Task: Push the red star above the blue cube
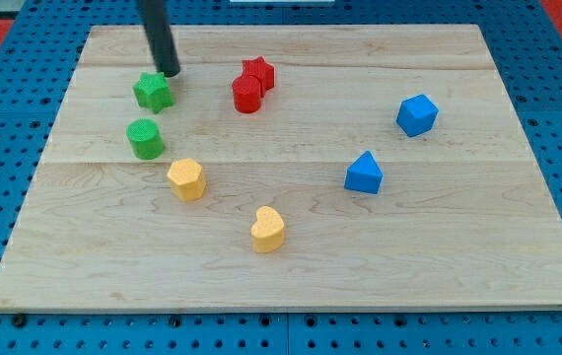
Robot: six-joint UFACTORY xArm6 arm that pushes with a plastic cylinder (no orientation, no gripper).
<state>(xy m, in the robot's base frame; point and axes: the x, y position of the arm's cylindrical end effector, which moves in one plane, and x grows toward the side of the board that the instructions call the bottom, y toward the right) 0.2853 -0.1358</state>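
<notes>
Yellow heart (pixel 268 229) nearest, my tip (pixel 171 73) beside green star (pixel 152 91)

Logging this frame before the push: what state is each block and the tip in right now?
My tip: down at the board, just above-right of the green star, apart from the red star.
Red star: touching the red cylinder, far left of the blue cube.
Red cylinder: upright.
Green star: flat.
Green cylinder: upright.
Blue cube: alone, at the view's right.
Blue triangle: alone.
Yellow blocks: apart.

red star (pixel 258 72), blue cube (pixel 417 114), green star (pixel 152 91), pale wooden board (pixel 458 247)
</notes>
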